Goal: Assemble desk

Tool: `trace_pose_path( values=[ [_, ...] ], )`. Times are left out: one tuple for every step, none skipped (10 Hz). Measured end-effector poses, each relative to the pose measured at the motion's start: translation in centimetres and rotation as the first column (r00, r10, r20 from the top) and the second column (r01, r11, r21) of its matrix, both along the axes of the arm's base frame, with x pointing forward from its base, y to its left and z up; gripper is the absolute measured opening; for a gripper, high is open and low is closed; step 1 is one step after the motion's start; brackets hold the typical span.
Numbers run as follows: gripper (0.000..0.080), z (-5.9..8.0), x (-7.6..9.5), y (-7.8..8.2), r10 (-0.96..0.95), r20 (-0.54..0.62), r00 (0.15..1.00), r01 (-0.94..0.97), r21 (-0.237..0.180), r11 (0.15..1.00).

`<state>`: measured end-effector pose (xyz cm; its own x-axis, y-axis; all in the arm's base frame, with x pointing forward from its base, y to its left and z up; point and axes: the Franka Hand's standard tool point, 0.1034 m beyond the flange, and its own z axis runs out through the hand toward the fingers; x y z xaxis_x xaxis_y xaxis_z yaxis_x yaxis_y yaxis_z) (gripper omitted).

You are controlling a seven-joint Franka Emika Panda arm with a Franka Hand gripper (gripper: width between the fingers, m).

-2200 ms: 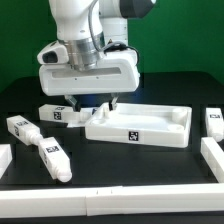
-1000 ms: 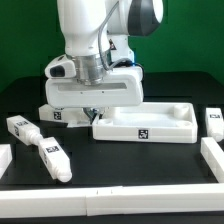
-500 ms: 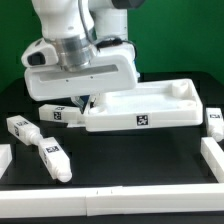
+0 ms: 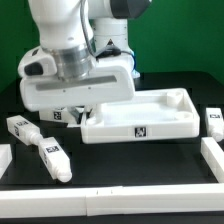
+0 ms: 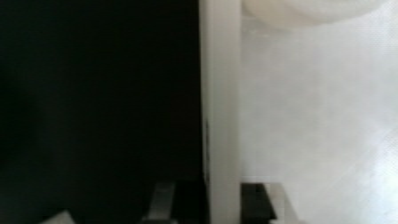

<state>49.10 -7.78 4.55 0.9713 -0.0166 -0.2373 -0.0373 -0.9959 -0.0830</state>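
Two-finger claw (image 5: 217,203) is clamped narrow on the raised side rim (image 5: 221,100) of the large flat white plastic desk panel (image 4: 150,108). In the wrist view the rim is seen pinched between both dark fingertips, and a round corner socket (image 5: 306,12) is seen further along it. The desk panel is held by its end on the exterior view's left, low over the black table (image 4: 120,175); whether it touches cannot be told. Against half a second ago, the panel is seen brought lower and levelled, with its tagged front wall turned more squarely to the camera. It is judged to be mid-repositioning, not yet set for assembly.

No leg is fitted. One white square tagged leg (image 4: 55,116) is seen just beside the panel's left end, behind the claw. A second leg (image 4: 20,127) and a third leg (image 4: 53,157) lie further left, well apart from the panel. A fourth leg (image 4: 213,120) lies near its right end. All leg insertion is judged still to be done.
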Motion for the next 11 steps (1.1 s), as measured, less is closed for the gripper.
trace_pose_path(
  values=[
    [0.0054,-0.3,2.9,-0.2,-0.030,0.004,1.000,0.030,-0.018,0.999],
    [0.0054,-0.7,4.9,0.1,-0.093,0.002,0.996,0.093,-0.050,0.994],
    [0.0054,-0.3,5.0,0.8,-0.137,0.010,0.991,0.137,-0.040,0.990],
    [0.0054,-0.3,4.6,0.8,-0.123,0.006,0.992,0.123,-0.036,0.992],
    [0.0054,-0.5,4.6,0.8,-0.123,0.003,0.992,0.123,-0.036,0.992],
    [0.0054,-0.5,4.5,0.8,-0.122,0.002,0.992,0.122,-0.036,0.992],
    [0.0054,-0.7,4.5,0.9,-0.122,-0.001,0.993,0.122,-0.036,0.992],
    [0.0054,-1.5,4.9,1.0,-0.094,-0.004,0.996,0.094,-0.038,0.995],
    [0.0054,-2.1,6.8,0.8,-0.058,0.012,0.998,0.058,-0.039,0.998],
    [0.0054,-2.8,8.4,0.9,-0.001,0.035,0.999,0.002,-0.033,0.999],
    [0.0054,-3.2,8.7,0.7,0.025,0.046,0.999,-0.024,-0.031,0.999]
  ],
)
